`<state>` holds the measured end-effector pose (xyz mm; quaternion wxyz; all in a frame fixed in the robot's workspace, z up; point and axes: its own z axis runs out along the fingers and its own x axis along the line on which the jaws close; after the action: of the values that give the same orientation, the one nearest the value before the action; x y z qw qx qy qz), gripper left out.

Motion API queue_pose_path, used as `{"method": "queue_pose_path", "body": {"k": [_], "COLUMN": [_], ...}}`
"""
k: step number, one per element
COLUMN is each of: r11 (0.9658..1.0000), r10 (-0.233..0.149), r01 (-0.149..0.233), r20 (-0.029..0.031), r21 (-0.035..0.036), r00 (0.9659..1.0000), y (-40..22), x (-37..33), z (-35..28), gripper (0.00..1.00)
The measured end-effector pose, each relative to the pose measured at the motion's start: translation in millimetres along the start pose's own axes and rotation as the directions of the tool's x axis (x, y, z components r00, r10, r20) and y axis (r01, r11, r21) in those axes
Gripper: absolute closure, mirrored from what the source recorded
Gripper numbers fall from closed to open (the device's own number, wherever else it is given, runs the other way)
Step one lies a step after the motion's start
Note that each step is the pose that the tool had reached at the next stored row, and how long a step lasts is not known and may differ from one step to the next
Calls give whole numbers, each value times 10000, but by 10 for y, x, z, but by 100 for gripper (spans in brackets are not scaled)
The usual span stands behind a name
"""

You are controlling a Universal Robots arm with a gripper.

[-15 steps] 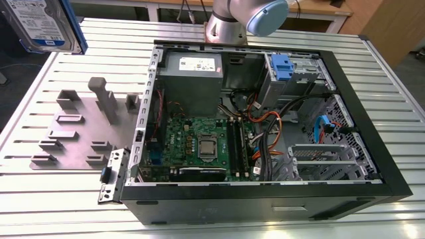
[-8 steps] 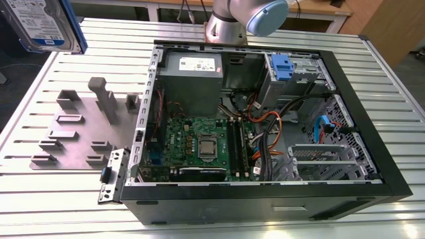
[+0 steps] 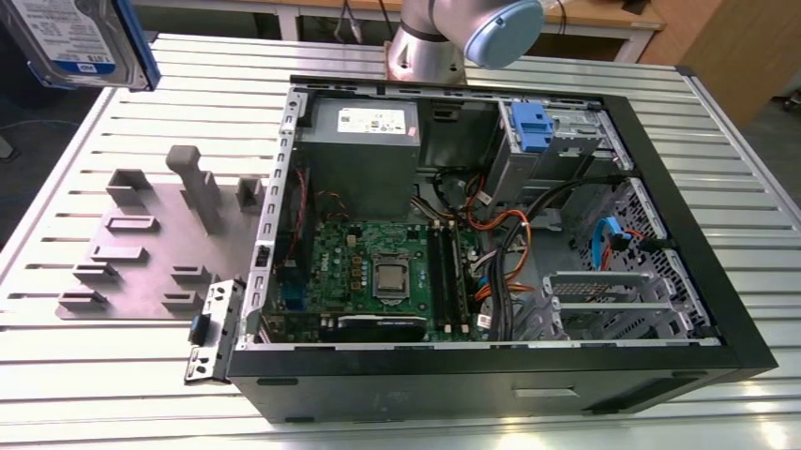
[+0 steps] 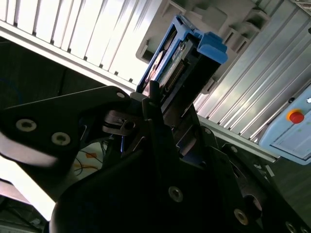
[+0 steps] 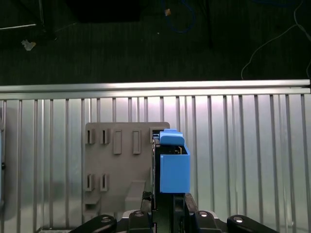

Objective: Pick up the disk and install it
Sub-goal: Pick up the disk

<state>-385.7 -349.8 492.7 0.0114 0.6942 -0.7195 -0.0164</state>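
Observation:
The disk point(image 3: 73, 39), a silver drive with a white-and-blue label in a blue carrier, hangs in the air at the exterior view's upper left, above the slatted table's far corner. In both wrist views my gripper point(image 5: 166, 203) point(image 4: 170, 114) is shut on the disk point(image 5: 174, 167) point(image 4: 182, 58), which stands edge-on between the black fingers point(image 4: 151, 104) with the carrier's blue tab at its outer end. Below the disk lies the grey holder plate point(image 5: 119, 160).
An open computer case point(image 3: 701, 309) lies on the slatted table point(image 3: 126, 375), with a motherboard point(image 3: 375, 272), cables, a drive bay with a blue latch point(image 3: 532, 127) and a metal cage point(image 3: 607, 302). The grey holder plate point(image 3: 150, 244) lies to its left. The arm's base point(image 3: 426, 47) stands behind.

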Motion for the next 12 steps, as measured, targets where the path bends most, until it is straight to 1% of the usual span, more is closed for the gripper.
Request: {"method": "queue_pose_path", "body": {"k": [8, 9, 12], "r11": [10000, 10000, 10000], "r10": [0, 0, 0], "r01": [0, 0, 0], "r20": [-1, -1, 0], "r21": [-1, -1, -1], "r00": [10000, 10000, 10000], "y": [6, 7, 7], "x": [-1, -1, -1], "z": [-161, -172, -174], "gripper": [65, 65, 65]}}
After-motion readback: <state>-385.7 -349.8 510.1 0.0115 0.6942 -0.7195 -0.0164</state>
